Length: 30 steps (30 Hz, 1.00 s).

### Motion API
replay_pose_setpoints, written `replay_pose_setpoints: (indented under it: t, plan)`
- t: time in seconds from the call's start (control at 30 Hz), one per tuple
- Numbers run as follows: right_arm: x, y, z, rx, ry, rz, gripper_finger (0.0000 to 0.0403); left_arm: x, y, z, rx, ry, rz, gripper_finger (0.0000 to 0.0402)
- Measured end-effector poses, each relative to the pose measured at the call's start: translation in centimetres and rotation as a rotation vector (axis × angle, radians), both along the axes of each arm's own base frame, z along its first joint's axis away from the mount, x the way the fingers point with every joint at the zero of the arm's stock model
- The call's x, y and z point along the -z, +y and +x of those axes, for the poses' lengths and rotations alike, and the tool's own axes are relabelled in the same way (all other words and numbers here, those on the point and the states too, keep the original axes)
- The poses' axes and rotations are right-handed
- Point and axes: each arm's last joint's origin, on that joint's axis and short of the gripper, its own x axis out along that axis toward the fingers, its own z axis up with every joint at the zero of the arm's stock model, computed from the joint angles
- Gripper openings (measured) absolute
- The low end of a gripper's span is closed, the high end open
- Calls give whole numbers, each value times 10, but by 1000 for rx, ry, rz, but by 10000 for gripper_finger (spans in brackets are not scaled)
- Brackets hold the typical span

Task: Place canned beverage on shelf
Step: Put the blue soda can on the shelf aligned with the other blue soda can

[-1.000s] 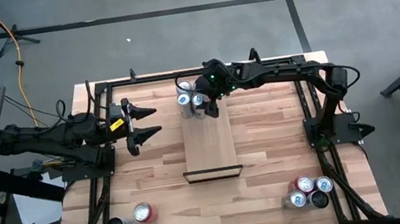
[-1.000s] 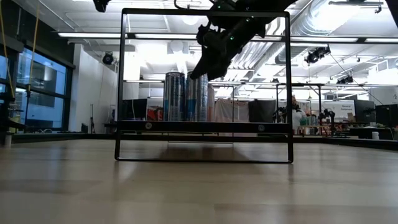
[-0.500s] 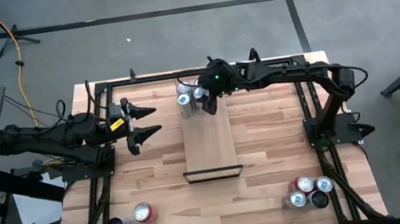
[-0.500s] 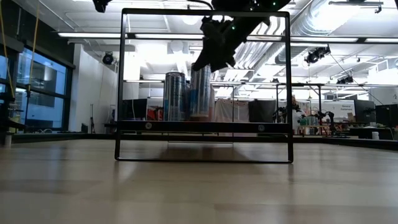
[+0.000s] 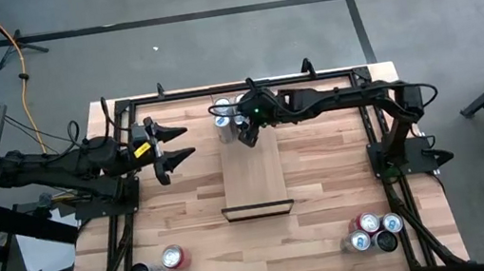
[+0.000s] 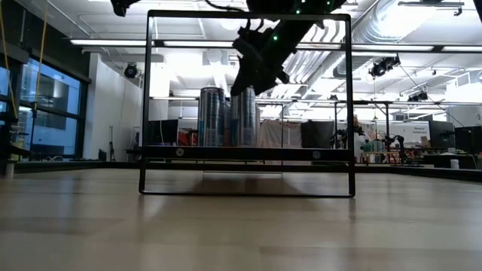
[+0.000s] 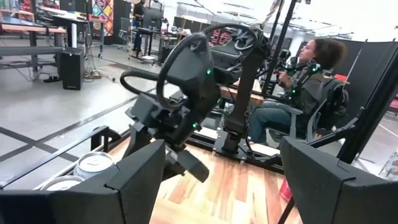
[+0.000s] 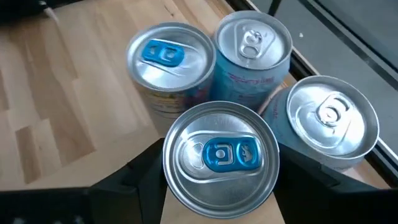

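The right pincer [image 5: 247, 131] has swung a little leftward along the far end of the shelf [image 5: 256, 186] and its jaws have narrowed onto a blue-tabbed can [image 8: 221, 158], which stands there among three others. It looks placed; release seems next. The left pincer [image 5: 176, 143] waits released at far left.

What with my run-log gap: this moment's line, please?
right gripper: gripping silver blue-tabbed can on light-wood shelf | left gripper: open, idle at left
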Motion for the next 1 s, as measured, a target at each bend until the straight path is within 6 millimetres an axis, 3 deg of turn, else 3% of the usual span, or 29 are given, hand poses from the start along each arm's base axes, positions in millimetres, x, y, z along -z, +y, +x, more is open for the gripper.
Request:
replay_pose_setpoints:
  t: [0.57, 0.8, 1.0]
  plan:
    - [2, -1, 6, 20, -51, 29, 218, 0, 0, 0, 0, 0, -1, 278]
    - [1, -2, 6, 22, -61, 27, 311, 0, 0, 0, 0, 0, -1, 278]
    - [-1, -2, 4, 10, -47, 17, 328, 0, 0, 0, 0, 0, -2, 278]
